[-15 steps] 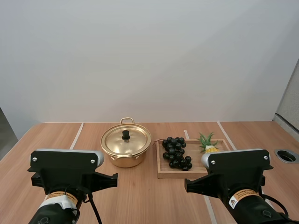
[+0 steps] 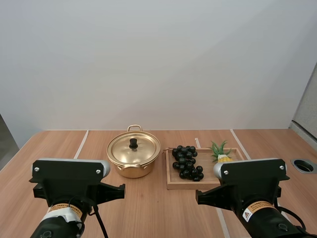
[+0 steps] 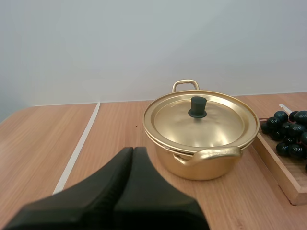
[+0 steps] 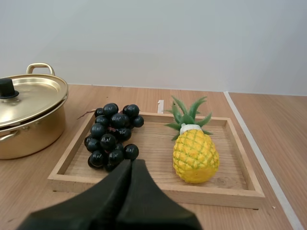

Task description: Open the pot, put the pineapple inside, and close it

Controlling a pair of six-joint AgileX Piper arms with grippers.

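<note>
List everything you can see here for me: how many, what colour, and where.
table: one, light wood with pale stripes, under everything
pot: one, gold, on the table left of the tray
lid: one, gold with a black knob, closed on the pot
tray: one, pale wood, on the table right of the pot
grapes: one bunch, black, in the tray on the side nearer the pot
pineapple: one, yellow with green leaves, in the tray, right of the grapes and apart from them
hole: one, grey-rimmed, at the table's right edge
left arm: one, black, at the near side; jaws shut, facing the pot
right arm: one, black, at the near side; jaws shut, facing the tray
</note>
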